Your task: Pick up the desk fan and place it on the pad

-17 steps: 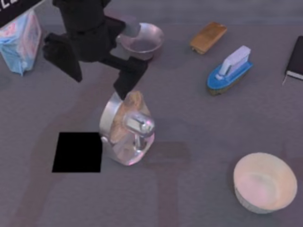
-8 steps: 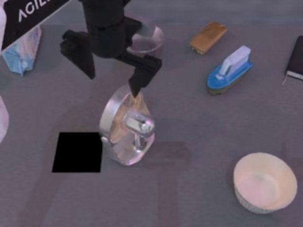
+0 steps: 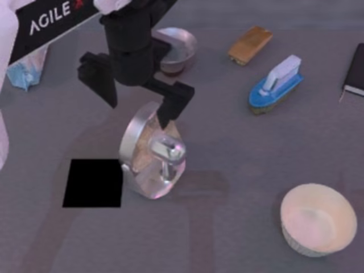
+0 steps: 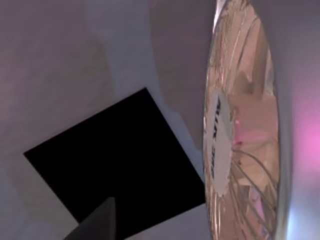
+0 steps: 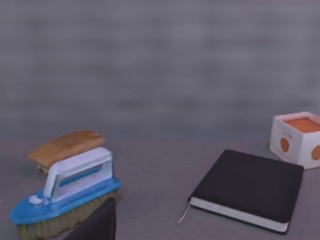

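Observation:
The desk fan (image 3: 153, 156) stands upright at the table's middle left, silver ringed head edge-on and motor housing toward the right. The black pad (image 3: 92, 183) lies flat just left of its base. My left gripper (image 3: 138, 110) hangs open over the back rim of the fan head. One finger (image 3: 170, 105) is at the rim and the other is out to the left, holding nothing. In the left wrist view the fan head (image 4: 240, 130) fills the side beside the pad (image 4: 115, 160). My right arm is out of the top view. Its wrist view shows one finger (image 5: 102, 222) set wide, with nothing held.
Behind the left arm sits a silver saucepan (image 3: 175, 48). A blue-and-white carton (image 3: 23, 71) is at the far left. A tan block (image 3: 250, 44), a blue brush (image 3: 276, 84) and a black notebook (image 3: 354, 71) lie at the back right. A white bowl (image 3: 318, 219) sits front right. An orange-and-white box (image 5: 297, 137) stands beyond the notebook.
My left arm has swung right and toward the fan, bringing the open gripper to the fan head's back rim. The fan and pad have not moved.

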You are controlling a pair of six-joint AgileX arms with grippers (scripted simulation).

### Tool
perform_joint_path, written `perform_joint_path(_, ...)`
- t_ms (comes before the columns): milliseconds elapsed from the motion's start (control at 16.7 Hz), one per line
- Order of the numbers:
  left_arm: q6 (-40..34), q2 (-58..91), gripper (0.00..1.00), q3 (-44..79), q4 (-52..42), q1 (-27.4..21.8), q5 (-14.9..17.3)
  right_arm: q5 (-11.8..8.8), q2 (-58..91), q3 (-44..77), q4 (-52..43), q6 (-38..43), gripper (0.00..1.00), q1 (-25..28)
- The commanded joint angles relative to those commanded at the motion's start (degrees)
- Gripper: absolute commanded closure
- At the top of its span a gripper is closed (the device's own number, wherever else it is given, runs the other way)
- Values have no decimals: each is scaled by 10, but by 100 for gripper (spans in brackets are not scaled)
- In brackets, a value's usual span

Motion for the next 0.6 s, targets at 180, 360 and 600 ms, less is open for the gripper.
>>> perform_joint_path(180, 0, -2, 0, -44, 42, 0, 0, 0, 0, 0, 0, 0, 0, 0)
perform_joint_path(360, -1, -2, 0, -49, 47, 0, 0, 0, 0, 0, 0, 0, 0, 0)
perform_joint_path(600, -1, -2, 23, -49, 47, 0, 0, 0, 0, 0, 0, 0, 0, 0)
